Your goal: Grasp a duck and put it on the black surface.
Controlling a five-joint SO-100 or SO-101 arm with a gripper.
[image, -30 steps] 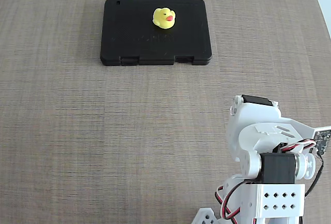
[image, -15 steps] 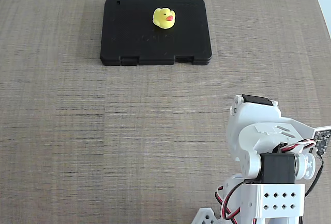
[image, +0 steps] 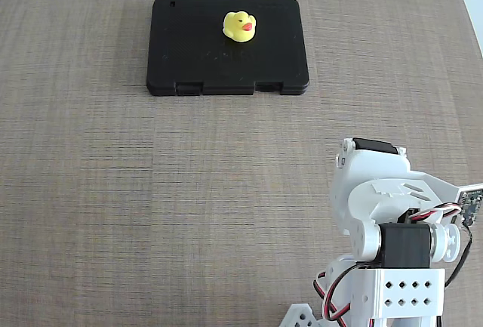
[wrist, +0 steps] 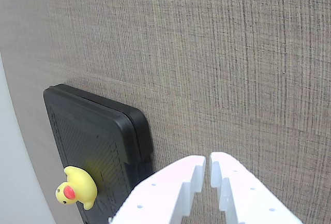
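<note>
Duck sits on the black surface, off to the left of the gripper in the wrist view; jaws nearly closed, holding nothing.

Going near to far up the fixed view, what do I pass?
Robot arm at the bottom right → bare stretch of table → notched front edge of the black surface → duck sitting on it towards its far edge.
</note>
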